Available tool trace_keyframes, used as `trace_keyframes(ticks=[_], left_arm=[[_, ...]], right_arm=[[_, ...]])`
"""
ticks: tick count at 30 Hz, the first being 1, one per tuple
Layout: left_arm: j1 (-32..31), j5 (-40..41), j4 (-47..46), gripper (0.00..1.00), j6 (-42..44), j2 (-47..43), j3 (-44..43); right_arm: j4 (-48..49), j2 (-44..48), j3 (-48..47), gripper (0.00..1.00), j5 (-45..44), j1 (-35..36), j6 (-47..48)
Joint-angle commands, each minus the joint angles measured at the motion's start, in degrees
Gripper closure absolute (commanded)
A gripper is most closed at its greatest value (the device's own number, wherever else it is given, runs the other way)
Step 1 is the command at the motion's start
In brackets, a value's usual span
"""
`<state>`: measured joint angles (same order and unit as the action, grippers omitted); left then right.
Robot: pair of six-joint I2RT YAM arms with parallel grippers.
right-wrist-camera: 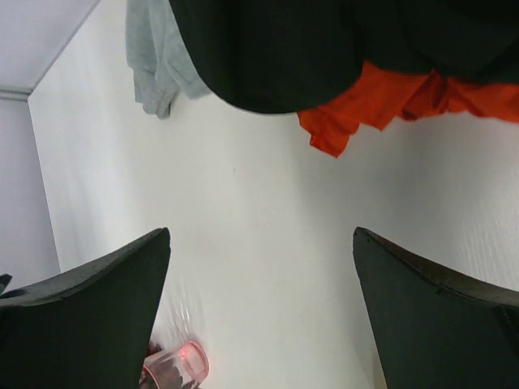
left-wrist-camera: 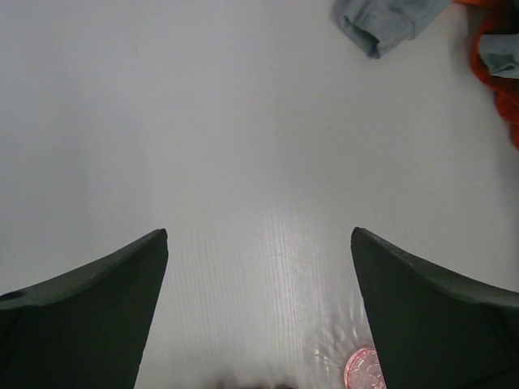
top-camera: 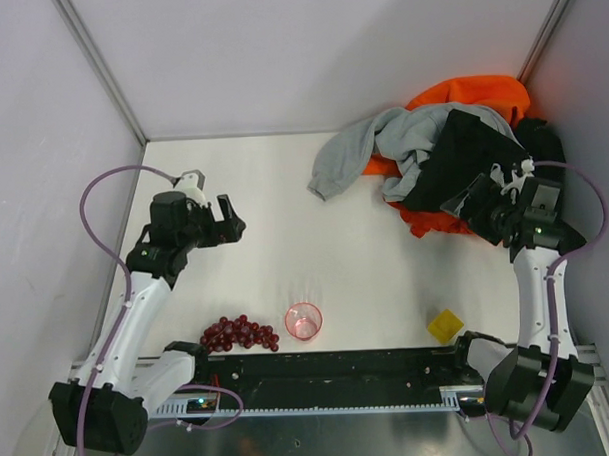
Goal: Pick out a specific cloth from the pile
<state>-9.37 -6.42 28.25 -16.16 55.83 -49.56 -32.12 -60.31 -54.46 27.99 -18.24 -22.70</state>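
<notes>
The pile (top-camera: 452,153) lies at the back right: a light grey sweatshirt (top-camera: 382,145), black cloth (top-camera: 462,162) and bright orange cloth (top-camera: 480,92). The deep red-orange cloth (top-camera: 429,224) sticks out from under the black cloth at the pile's near edge. In the right wrist view it (right-wrist-camera: 365,105) hangs below the black cloth (right-wrist-camera: 276,49). My right gripper (top-camera: 471,204) is open and empty, just in front of that edge, over bare table (right-wrist-camera: 261,235). My left gripper (top-camera: 229,219) is open and empty over bare table at the left (left-wrist-camera: 259,233), far from the pile.
A clear pink cup (top-camera: 304,320) stands near the front middle, with a bunch of dark red grapes (top-camera: 238,333) to its left and a small yellow block (top-camera: 445,325) to its right. White walls close the table at the back and sides. A grey sleeve (left-wrist-camera: 389,24) reaches toward the middle.
</notes>
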Motion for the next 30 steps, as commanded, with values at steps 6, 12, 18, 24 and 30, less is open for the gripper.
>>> trace_keyframes(ticks=[6, 12, 18, 24, 30], left_arm=[[-0.3, -13.7, -7.4, 0.00, 0.9, -2.9, 1.5], [-1.8, -12.8, -8.4, 0.00, 0.5, 0.4, 0.8], [-7.7, -4.3, -8.2, 0.00, 0.7, 4.0, -1.5], [-11.5, 4.0, -6.7, 0.00, -1.2, 6.7, -0.5], [-11.7, 4.2, -6.5, 0.00, -2.6, 6.7, 0.3]], right_arm=[[-1.7, 2.4, 3.3, 0.01, -3.8, 5.0, 0.0], [0.0, 0.9, 3.3, 0.01, -14.9, 14.7, -2.9], [3.1, -3.6, 3.2, 0.01, -18.9, 20.7, -6.6], [5.4, -7.6, 1.8, 0.01, -22.6, 23.9, -9.1], [4.1, -13.0, -3.4, 0.01, -26.8, 26.0, -10.6]])
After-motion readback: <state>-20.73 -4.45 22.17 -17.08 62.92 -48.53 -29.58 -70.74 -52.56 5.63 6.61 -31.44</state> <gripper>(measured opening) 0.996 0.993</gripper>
